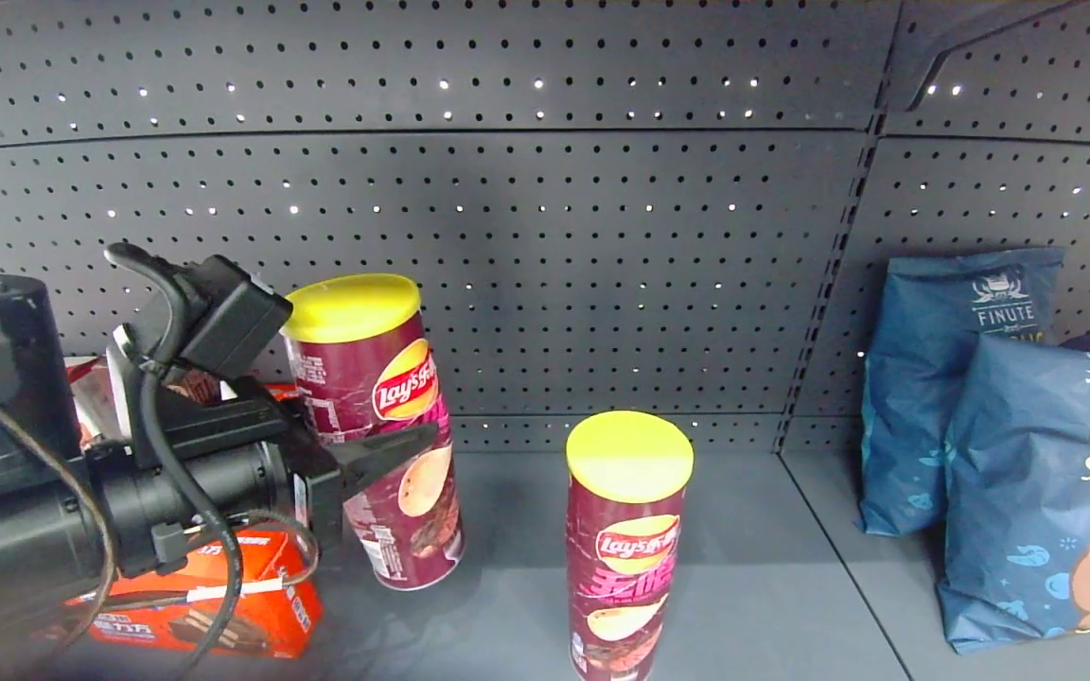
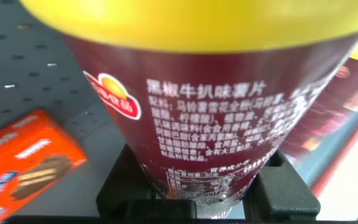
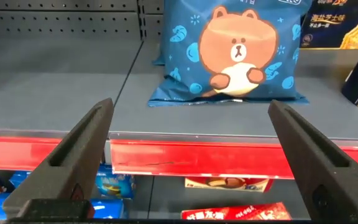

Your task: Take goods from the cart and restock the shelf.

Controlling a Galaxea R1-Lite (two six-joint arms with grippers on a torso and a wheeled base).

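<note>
At the shelf's [image 1: 753, 586] left, the left gripper [image 1: 392, 452] pinches a tilted maroon chips can [image 1: 365, 378] with a yellow lid. A matching can [image 1: 628, 549] stands upright, right and nearer. The right gripper [image 3: 191, 155] is spread wide.

Maroon cylindrical chip can [image 1: 413, 530] and its twin [image 1: 625, 567]: glossy printed wrap, smooth, catching highlights. Yellow round lids [image 1: 353, 305]: smooth plastic, soft sheen. Orange cardboard box [image 1: 271, 605]: glossy print. Blue snack bags [image 1: 1028, 492]: matt film, creased. Dark grey perforated back panel [image 1: 602, 236] and grey shelf deck [image 1: 772, 586]: painted metal, matt, smooth. Right gripper [image 3: 190, 115] fingers [image 3: 73, 168]: matt black, plastic look, faintly grainy.
</note>
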